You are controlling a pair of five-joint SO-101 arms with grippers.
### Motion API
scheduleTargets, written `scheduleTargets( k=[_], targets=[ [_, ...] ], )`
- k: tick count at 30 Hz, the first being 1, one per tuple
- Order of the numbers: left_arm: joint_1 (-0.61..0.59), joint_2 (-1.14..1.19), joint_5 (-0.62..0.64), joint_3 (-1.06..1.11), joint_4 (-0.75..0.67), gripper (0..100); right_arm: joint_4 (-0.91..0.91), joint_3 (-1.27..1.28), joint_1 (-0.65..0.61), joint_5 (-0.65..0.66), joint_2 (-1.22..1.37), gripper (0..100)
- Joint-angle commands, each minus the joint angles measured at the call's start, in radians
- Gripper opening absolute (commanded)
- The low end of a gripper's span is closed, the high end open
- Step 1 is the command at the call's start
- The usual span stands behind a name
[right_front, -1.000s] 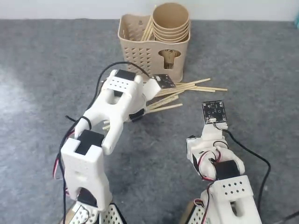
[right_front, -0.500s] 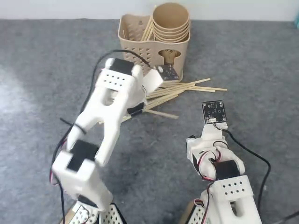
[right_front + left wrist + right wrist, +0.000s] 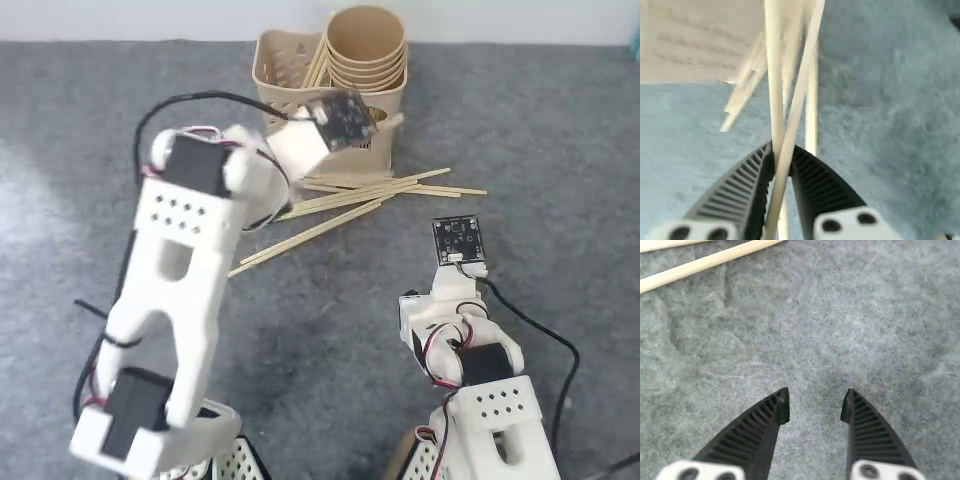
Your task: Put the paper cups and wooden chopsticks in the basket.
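A beige slotted basket (image 3: 290, 95) stands at the back of the grey carpet. It holds a nested stack of paper cups (image 3: 366, 50) and some wooden chopsticks (image 3: 318, 62). More chopsticks (image 3: 385, 190) lie scattered on the carpet in front of it. My left arm (image 3: 190, 230) is raised, its wrist close to the basket's front. My left gripper (image 3: 782, 150) is shut on two crossed chopsticks (image 3: 774, 90) that point toward the basket (image 3: 695, 40). My right gripper (image 3: 814, 405) hangs open over bare carpet, with two chopsticks (image 3: 705, 262) lying beyond its tips.
My right arm (image 3: 465, 345) sits low at the front right, short of the loose pile. Two long chopsticks lie slantwise toward the left arm's base. Grey carpet (image 3: 560, 150) surrounds the basket.
My left arm has lifted and swung up toward the basket with chopsticks in its gripper. Several sticks on the carpet shifted. The right arm has not moved.
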Motion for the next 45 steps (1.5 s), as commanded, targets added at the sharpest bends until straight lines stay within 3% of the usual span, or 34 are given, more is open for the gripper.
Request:
scheduleTargets(
  k=[1, 9, 14, 25, 35, 45],
  targets=[
    [0.002, -0.063, 0.087, -0.137, -0.038, 1, -0.012, -0.003, -0.002, 0.020, -0.016, 18.4],
    [-0.048, -0.061, 0.368, -0.272, -0.233, 1, -0.012, -0.003, -0.002, 0.020, -0.016, 18.4],
    [-0.060, -0.061, 0.598, -0.257, -0.474, 1, -0.012, -0.003, -0.002, 0.020, -0.016, 18.4],
    [-0.061, 0.095, 0.885, -0.200, -0.980, 1, -0.012, -0.003, -0.002, 0.021, -0.016, 18.4],
    [-0.061, 0.342, 0.901, -0.200, -1.330, 1, -0.010, -0.003, -0.002, 0.021, -0.016, 18.4],
    [-0.106, 0.554, 0.898, -0.200, -1.519, 1, -0.010, -0.003, -0.002, 0.021, -0.016, 18.4]
  ],
)
